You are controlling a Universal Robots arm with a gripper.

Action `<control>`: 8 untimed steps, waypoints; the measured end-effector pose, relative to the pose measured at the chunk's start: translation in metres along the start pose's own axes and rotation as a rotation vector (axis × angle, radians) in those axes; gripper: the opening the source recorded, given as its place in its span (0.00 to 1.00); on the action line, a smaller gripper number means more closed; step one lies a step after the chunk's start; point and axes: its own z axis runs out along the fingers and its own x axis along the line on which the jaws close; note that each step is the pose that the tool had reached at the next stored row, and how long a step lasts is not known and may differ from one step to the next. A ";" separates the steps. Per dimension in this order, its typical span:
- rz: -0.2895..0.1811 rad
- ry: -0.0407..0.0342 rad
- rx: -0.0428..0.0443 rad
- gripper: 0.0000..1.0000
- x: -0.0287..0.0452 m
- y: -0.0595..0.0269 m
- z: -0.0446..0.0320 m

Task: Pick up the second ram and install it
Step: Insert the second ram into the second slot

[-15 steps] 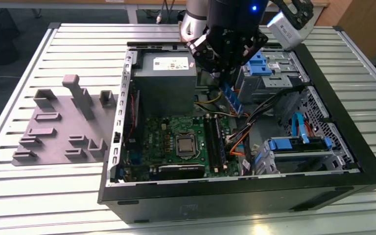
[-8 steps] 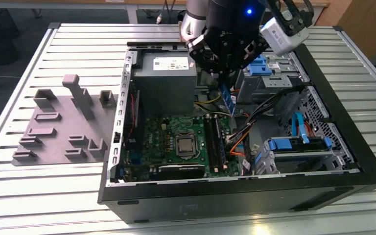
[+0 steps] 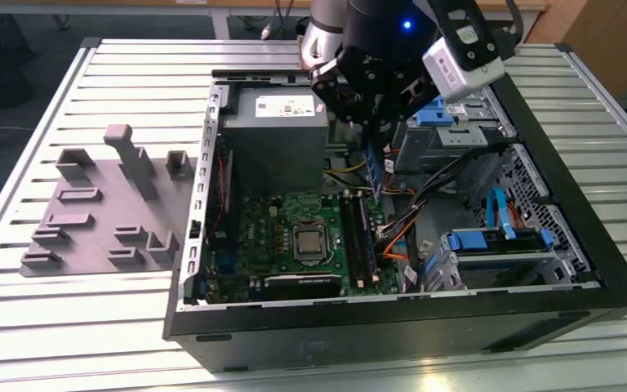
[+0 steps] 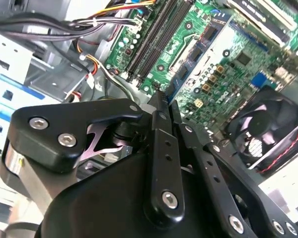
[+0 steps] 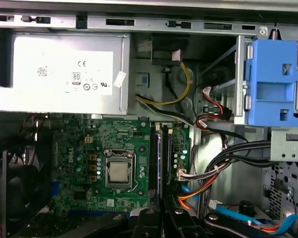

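Gripper [image 3: 371, 122] clamped on second ram [image 3: 375, 167] above motherboard [image 3: 291, 237] inside open computer case [image 3: 575, 204].

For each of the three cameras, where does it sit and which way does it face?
Exterior view: off the arm, high, looking down into the open computer case; arm and pincer show, shut on the second ram.
First wrist view: on the arm, facing the motherboard and power supply; pincer tips show.
Second wrist view: behind the pincer, looking along it to the memory slots.
Both wrist views share motherboard and pincer.
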 end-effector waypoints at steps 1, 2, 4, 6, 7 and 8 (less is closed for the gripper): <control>0.005 0.0001 0.0001 0.14 -0.0001 0.0000 0.0005; 0.006 0.0001 0.0001 0.14 -0.0003 0.0000 0.0011; 0.006 0.0000 0.0000 0.14 -0.0014 0.0000 0.0035; 0.006 0.0001 0.0002 0.14 -0.0026 0.0001 0.0068; 0.006 0.0001 0.0001 0.14 -0.0031 0.0001 0.0086; 0.006 0.0001 0.0001 0.14 -0.0035 0.0001 0.0104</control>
